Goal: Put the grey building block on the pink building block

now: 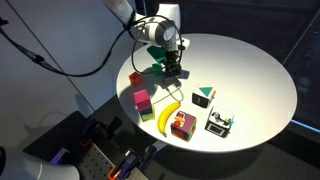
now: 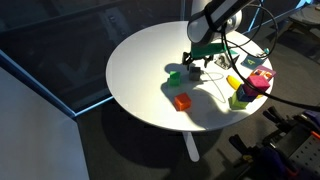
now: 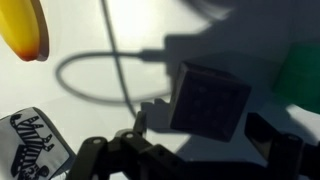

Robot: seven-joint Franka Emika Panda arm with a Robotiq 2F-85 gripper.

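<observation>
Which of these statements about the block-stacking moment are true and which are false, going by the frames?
1. In the wrist view, the grey building block shows close in front of the gripper. True.
2. The grey building block already rests on the pink building block. False: the pink building block stands apart from the gripper, near the banana, with nothing grey on top of it.
3. A banana lies on the table. True.
4. The table is square and dark. False: it is round and white.
</observation>
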